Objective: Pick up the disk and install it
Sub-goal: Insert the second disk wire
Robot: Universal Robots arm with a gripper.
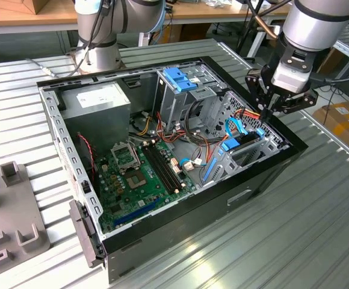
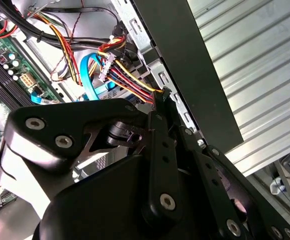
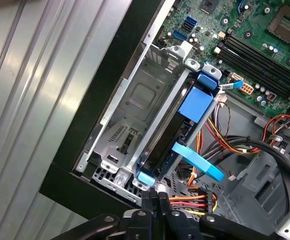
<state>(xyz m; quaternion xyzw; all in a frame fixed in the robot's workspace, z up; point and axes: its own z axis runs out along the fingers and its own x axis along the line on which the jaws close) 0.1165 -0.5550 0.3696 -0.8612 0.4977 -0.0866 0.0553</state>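
The gripper (image 1: 269, 109) was seen above the open computer case (image 1: 180, 224), at about two o'clock in the exterior view, its fingers (image 3: 155, 201) closed on a red-and-yellow power cable. The disk (image 3: 177, 134) was seated on edge in the drive cage (image 3: 135, 107), its near end just beside the fingertips.

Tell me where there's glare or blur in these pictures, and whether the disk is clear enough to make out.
In the exterior view, bright streaks of glare run along the ribbed metal table. In the first wrist view, the same ribbing glares, but the disk sits sharp in its bay, with the pincer at its end. In the second wrist view, the pincer looms dark and large, hiding much of the case.
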